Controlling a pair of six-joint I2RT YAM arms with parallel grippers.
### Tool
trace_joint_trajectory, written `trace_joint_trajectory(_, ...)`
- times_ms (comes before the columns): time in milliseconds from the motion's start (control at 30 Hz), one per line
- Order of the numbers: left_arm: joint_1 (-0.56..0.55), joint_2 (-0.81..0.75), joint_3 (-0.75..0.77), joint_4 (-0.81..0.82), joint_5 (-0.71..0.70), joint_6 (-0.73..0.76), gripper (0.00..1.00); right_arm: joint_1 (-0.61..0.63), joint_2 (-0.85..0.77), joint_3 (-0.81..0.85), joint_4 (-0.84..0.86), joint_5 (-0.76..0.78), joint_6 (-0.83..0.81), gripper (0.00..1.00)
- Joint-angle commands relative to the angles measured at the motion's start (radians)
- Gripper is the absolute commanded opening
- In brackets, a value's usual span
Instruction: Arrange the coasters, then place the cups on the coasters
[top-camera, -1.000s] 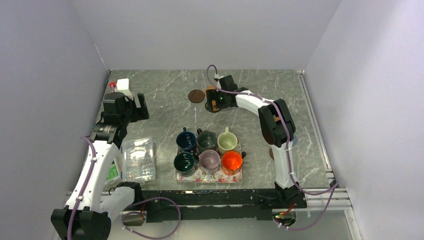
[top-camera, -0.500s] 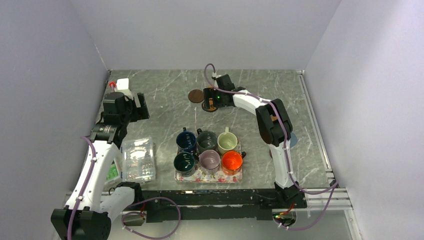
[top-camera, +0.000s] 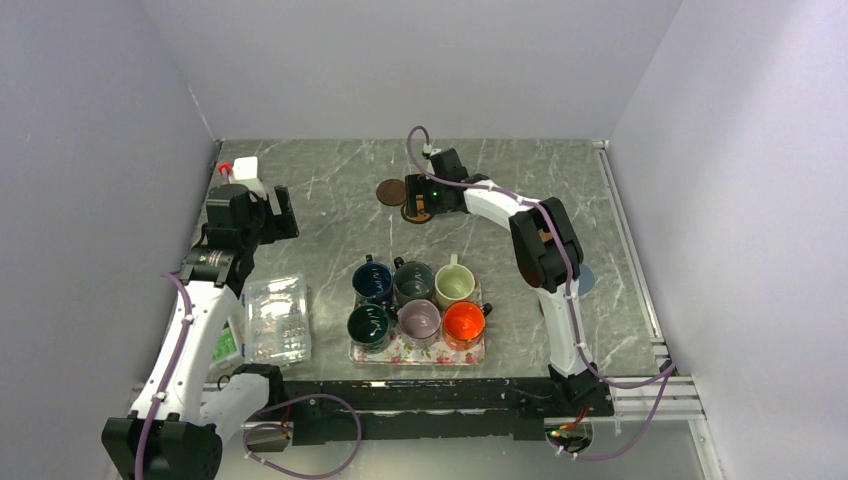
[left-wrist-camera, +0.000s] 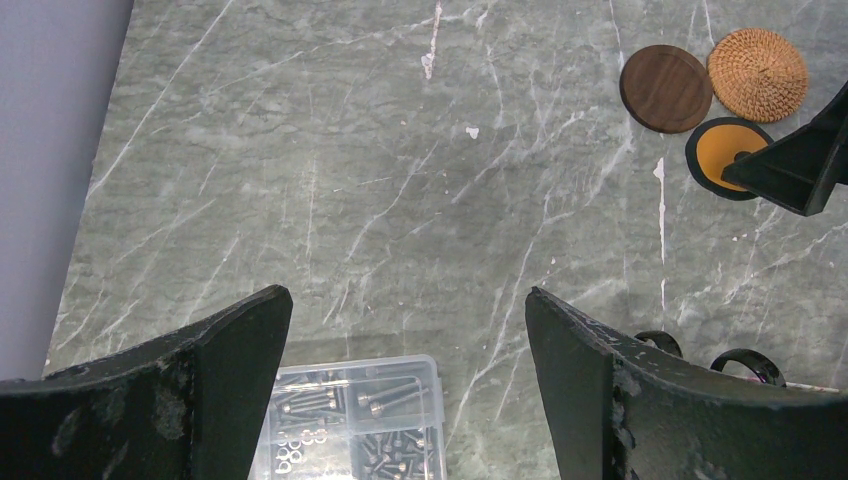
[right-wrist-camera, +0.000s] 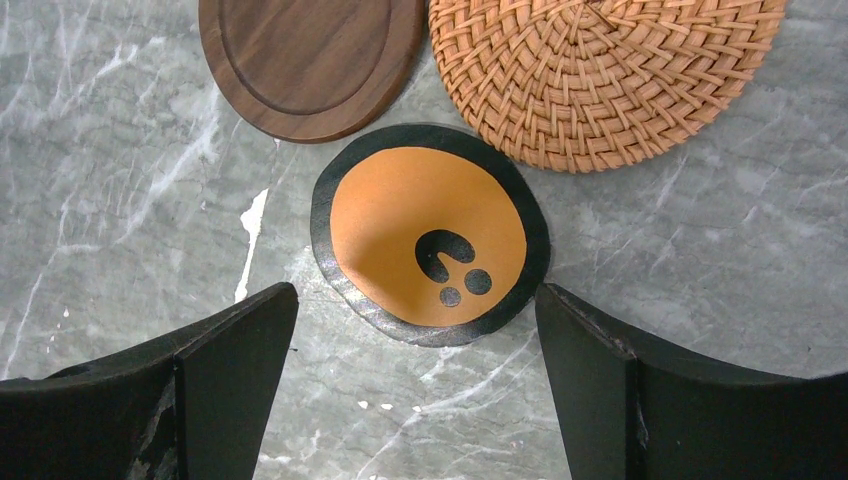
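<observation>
Three coasters lie close together at the back centre: a dark brown wooden one (right-wrist-camera: 310, 60), a tan woven one (right-wrist-camera: 600, 70) and an orange one with a black rim (right-wrist-camera: 430, 235). My right gripper (right-wrist-camera: 415, 300) hovers open just over the near edge of the orange coaster and holds nothing. In the top view it (top-camera: 420, 197) covers part of the cluster, with the brown coaster (top-camera: 390, 191) to its left. Six cups stand on the floral tray (top-camera: 420, 352): navy (top-camera: 372, 283), dark green (top-camera: 413, 283), cream (top-camera: 455, 285), dark green (top-camera: 369, 325), mauve (top-camera: 419, 320), orange (top-camera: 464, 322). My left gripper (left-wrist-camera: 407, 295) is open and empty at the far left.
A clear plastic box of screws (left-wrist-camera: 350, 420) lies left of the tray, under my left gripper. A white block with a red cap (top-camera: 243, 168) is part of my left arm, at its wrist. A pale blue round thing (top-camera: 586, 280) peeks out behind the right arm.
My right gripper has shifted a little to the left over the coasters. The left arm has stayed put.
</observation>
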Motion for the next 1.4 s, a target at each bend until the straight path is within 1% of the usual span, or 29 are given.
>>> trace_joint_trajectory(0,0.005,-0.006,-0.004,0.029,0.004,-0.012,0.94,0.007,0.036,0.008,-0.029,0.000,0.026,0.94)
trace_joint_trajectory(67,0.006,-0.006,-0.004,0.028,0.002,-0.012,0.94,0.007,0.025,0.002,-0.034,0.015,0.026,0.94)
trace_joint_trajectory(200,0.006,-0.007,-0.004,0.027,-0.001,-0.010,0.94,0.009,-0.047,-0.041,-0.048,0.096,0.030,0.96)
trace_joint_trajectory(400,0.006,-0.010,-0.003,0.026,-0.002,-0.012,0.94,0.007,-0.224,-0.225,-0.033,0.204,0.021,0.98)
trace_joint_trajectory(567,0.006,-0.011,-0.004,0.027,0.001,-0.014,0.94,0.001,-0.383,-0.390,0.016,0.224,0.029,0.99)
trace_joint_trajectory(700,0.006,-0.012,-0.006,0.028,0.000,-0.014,0.94,-0.021,-0.480,-0.468,0.000,0.245,0.029,0.98)
trace_joint_trajectory(833,0.005,-0.017,-0.006,0.028,0.001,-0.015,0.94,-0.081,-0.552,-0.525,-0.023,0.262,0.012,0.96)
trace_joint_trajectory(1033,0.006,-0.018,-0.006,0.028,-0.002,-0.015,0.94,-0.226,-0.605,-0.584,-0.060,0.300,-0.014,0.92)
trace_joint_trajectory(1133,0.006,-0.018,-0.006,0.028,-0.001,-0.015,0.94,-0.311,-0.595,-0.592,-0.079,0.309,-0.019,0.89)
trace_joint_trajectory(1367,0.006,-0.011,-0.006,0.029,-0.002,-0.015,0.94,-0.413,-0.536,-0.595,-0.039,0.293,-0.044,0.85)
